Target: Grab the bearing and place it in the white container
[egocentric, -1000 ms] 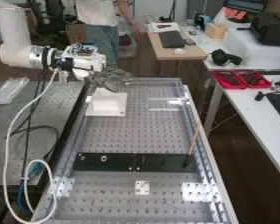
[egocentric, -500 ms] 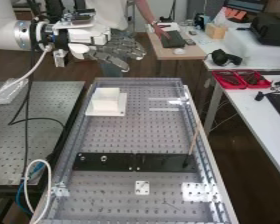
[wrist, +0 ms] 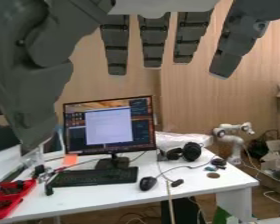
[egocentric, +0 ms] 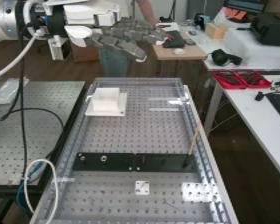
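Observation:
High above the far end of the bench, my hand (egocentric: 129, 38) is open, its fingers straight and spread with nothing held. The white container (egocentric: 106, 101) stands on the perforated bench near its far left corner, lower than the hand and apart from it. Two small ring-like metal pieces, one of them a round piece (egocentric: 104, 158), sit on the left part of the black plate; whether either is the bearing I cannot tell. The container's inside is not readable from this angle. In the wrist view the hand (wrist: 154, 42) has straight fingers and a thumb held well apart from them.
The black plate (egocentric: 114, 162) lies across the bench's near half, with a thin brown stick (egocentric: 194, 140) standing at its right end. A small white plate (egocentric: 142, 188) is nearer the front. A desk on the right holds red trays (egocentric: 240, 79) and a headset.
From low over the white container, my hand has risen and swung away toward the upper middle of the high view. The container, partly covered before, stands uncovered in the same place.

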`<state>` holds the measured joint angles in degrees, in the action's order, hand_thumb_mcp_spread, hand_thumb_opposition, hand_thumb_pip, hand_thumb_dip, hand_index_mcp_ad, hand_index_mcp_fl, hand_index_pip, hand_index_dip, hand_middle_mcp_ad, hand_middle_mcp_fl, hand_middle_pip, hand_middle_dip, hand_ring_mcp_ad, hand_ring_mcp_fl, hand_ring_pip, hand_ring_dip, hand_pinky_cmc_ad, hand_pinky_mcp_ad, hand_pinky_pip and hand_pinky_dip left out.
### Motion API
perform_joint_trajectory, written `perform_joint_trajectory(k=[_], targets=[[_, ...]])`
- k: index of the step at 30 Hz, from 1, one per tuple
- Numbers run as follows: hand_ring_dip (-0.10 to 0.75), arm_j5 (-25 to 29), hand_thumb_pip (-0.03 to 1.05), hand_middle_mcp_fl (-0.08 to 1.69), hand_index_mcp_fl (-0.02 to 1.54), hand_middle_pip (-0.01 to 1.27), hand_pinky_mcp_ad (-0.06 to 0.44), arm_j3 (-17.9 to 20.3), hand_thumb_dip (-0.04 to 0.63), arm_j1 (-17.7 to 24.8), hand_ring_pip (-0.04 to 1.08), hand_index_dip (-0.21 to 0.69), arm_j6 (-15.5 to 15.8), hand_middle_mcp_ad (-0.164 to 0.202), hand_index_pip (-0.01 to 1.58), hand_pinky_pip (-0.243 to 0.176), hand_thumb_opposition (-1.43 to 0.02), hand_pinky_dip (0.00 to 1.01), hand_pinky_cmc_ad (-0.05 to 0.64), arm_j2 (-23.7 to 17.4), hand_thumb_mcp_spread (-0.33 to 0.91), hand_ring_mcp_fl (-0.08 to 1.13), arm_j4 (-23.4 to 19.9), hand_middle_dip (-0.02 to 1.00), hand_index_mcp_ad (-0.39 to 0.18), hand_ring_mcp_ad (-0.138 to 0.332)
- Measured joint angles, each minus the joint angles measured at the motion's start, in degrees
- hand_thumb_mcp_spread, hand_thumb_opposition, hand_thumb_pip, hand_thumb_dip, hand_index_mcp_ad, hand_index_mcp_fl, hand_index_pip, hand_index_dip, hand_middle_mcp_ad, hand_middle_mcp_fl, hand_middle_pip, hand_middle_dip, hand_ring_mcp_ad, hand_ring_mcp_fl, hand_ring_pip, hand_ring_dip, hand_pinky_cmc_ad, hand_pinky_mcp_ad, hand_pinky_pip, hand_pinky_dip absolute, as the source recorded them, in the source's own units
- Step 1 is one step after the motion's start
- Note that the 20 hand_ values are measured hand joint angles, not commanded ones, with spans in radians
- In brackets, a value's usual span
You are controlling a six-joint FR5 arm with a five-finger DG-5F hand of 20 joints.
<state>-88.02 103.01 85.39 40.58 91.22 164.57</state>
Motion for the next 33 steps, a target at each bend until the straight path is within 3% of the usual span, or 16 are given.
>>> perform_joint_trajectory(k=[16, 33], targets=[[0.087, -6.21, 0.5, 0.05, 0.19, 0.14, 0.293, -4.51, 0.166, -3.25, 0.09, 0.25, -0.16, 0.075, 0.1, -0.075, -0.72, 0.34, 0.38, 3.44, 0.27, 0.01, 2.8, 0.19, -0.089, 0.131], [0.087, -5.73, 0.5, 0.05, 0.19, 0.14, 0.293, -6.2, 0.166, -0.58, 0.09, 0.25, -0.79, 0.075, 0.1, -0.075, -0.72, 0.34, 0.396, 3.28, 0.27, 0.01, 6.45, 0.19, -0.089, 0.131]])
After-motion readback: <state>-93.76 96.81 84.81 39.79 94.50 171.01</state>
